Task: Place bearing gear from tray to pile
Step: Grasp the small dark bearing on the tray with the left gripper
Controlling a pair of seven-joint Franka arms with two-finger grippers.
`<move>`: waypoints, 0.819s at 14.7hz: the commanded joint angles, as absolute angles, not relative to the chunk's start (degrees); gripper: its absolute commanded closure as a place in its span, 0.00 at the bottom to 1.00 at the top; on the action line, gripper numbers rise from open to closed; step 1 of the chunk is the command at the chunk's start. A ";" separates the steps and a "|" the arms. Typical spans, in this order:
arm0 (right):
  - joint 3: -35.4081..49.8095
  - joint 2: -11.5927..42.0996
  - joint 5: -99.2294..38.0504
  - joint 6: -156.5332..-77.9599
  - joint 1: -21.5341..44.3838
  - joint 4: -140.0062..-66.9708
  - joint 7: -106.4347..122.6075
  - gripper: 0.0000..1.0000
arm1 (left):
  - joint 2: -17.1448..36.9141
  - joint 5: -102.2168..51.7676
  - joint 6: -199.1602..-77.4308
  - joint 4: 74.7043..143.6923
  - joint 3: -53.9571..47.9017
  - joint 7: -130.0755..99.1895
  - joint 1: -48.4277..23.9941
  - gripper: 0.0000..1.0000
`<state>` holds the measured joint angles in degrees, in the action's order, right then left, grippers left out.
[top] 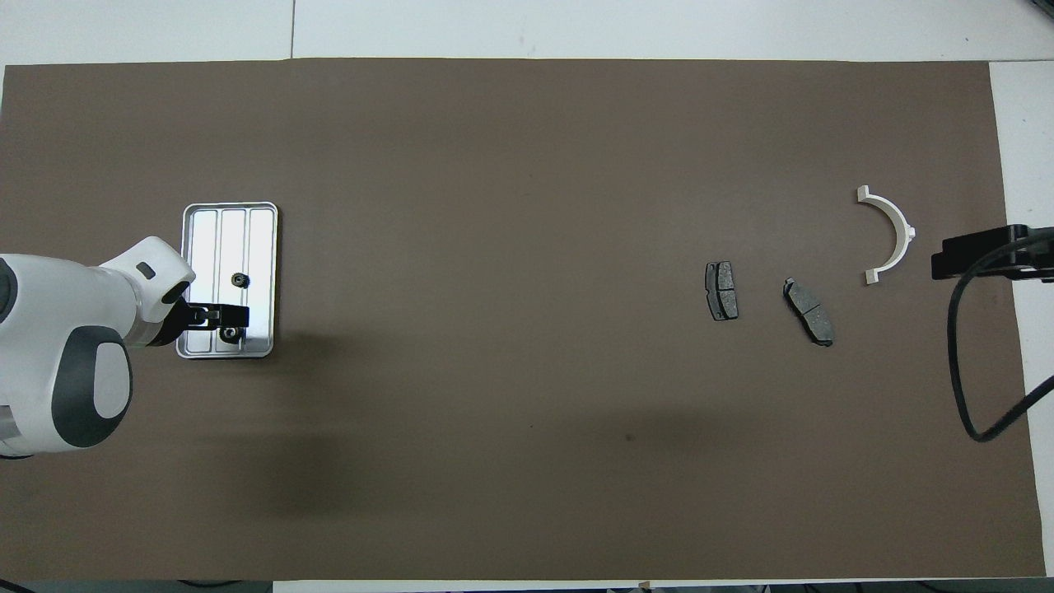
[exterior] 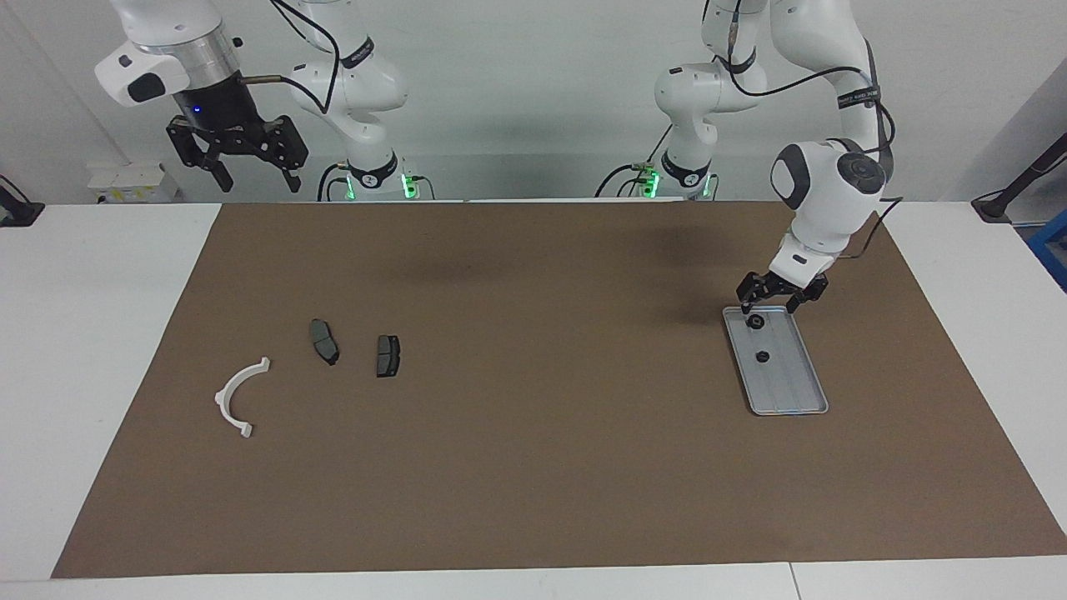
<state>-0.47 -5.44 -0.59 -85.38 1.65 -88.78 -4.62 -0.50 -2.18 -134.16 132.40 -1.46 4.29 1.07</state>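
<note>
Left pincer: you see the left pincer (exterior: 772,298) low over the end of the flat rectangular silver-grey metal tray (exterior: 796,392) that lies nearest to the robots. Its fingers stand apart and nothing is between them yet.

Bearing gear under the pincer: the small dark round bearing gear (exterior: 754,322) sits on the tray floor just below the pincer tips. In the overhead view the same gear (top: 230,333) shows just beside the pincer (top: 221,314), not covered by it. Whether a fingertip already touches it, I cannot tell.

Second gear: one more small dark toothed gear (exterior: 762,357) lies near the middle of the same tray, a little away from the pincer, untouched.

Pile: the white curved plastic arc (exterior: 239,397) and the two dark grey brake-pad-shaped pieces (exterior: 324,341) (exterior: 388,356) lie well apart from the left pincer, toward the right arm's end of the brown-covered tabletop (exterior: 533,467). No gear is among them.

Right pincer: the right pincer (exterior: 237,150) waits high in the air, at its own end of the tabletop, fingers spread and empty.

Done so far: in my judgement only the approach to the tray; the pincer is in position for the first gear.

Left to do: you have to close on the gear, lift it, carry it along the tabletop to the pile and release it there. The second gear probably needs the same.
</note>
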 commanded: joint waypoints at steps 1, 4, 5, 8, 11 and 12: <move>-0.09 -6.50 -0.79 -84.81 0.79 -89.82 -3.60 0.00 | 0.26 -1.41 -136.14 132.98 -1.23 4.92 1.23 0.05; -0.09 -6.50 -0.79 -84.81 0.79 -89.82 -3.60 0.00 | 0.88 -1.41 -136.14 132.98 -1.23 4.92 1.32 0.05; -0.09 -6.50 -0.79 -84.81 0.79 -89.82 -3.60 0.00 | 1.14 -1.41 -136.14 133.07 -1.23 4.83 1.32 0.05; -0.09 -6.50 -0.79 -84.81 0.79 -89.82 -3.60 0.00 | 1.23 -1.41 -136.14 134.12 -1.23 4.83 1.41 0.05; -0.09 -6.50 -0.79 -84.81 0.79 -89.82 -3.60 0.00 | 1.49 -1.41 -136.14 134.56 -1.23 4.83 1.41 0.05; -0.09 -6.50 -0.79 -84.81 0.79 -89.82 -3.60 0.00 | 1.49 -1.41 -136.14 134.65 -1.23 4.83 1.41 0.05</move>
<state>-0.47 -5.44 -0.59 -85.38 1.65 -88.78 -4.62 1.71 -2.16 -134.67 133.35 -1.36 4.32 1.13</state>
